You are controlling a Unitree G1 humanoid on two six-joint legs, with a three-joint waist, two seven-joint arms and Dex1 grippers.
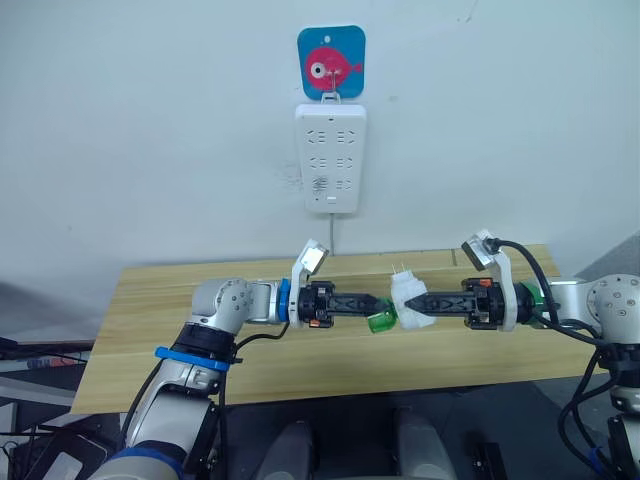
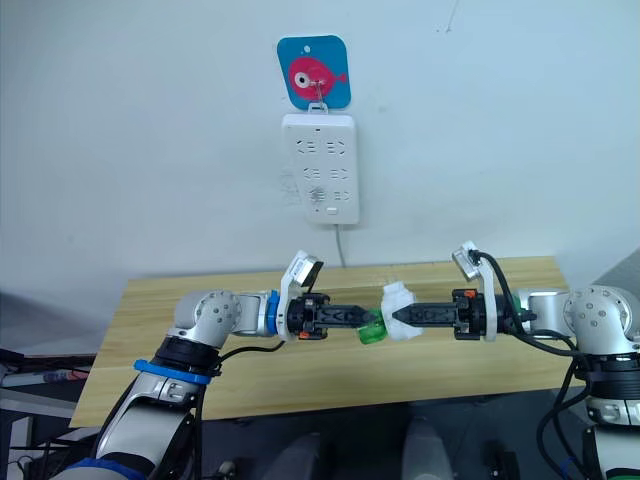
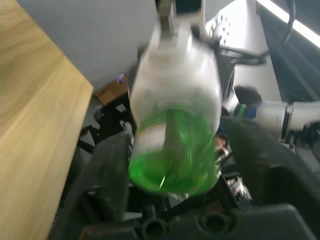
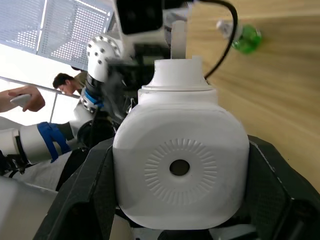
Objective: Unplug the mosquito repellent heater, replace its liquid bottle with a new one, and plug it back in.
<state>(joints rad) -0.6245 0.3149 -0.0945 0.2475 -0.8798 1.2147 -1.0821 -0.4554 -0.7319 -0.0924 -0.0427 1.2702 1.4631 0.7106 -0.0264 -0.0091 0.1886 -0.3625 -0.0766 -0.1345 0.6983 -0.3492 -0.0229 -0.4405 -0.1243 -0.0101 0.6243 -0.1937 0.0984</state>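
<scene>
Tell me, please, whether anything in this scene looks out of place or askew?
One thing: a second green liquid bottle lies on its side on the wooden table. Otherwise, the left pincer opens around a green bottle at the small white rounded plastic heater held by the right pincer.

Both arms raised over the front part of the bench (image 1: 160,300), forearms turned inward and level, fingertips facing each other above its middle. Left gripper (image 1: 377,311) open around the green liquid bottle (image 1: 381,321), one black finger (image 3: 102,190) to each side. Right gripper (image 1: 412,305) clamped on the mosquito repellent heater (image 4: 180,165), fingers (image 4: 280,190) pressed against both flanks. Wrists straight, elbows bent outward toward the bench's left and right ends.
</scene>
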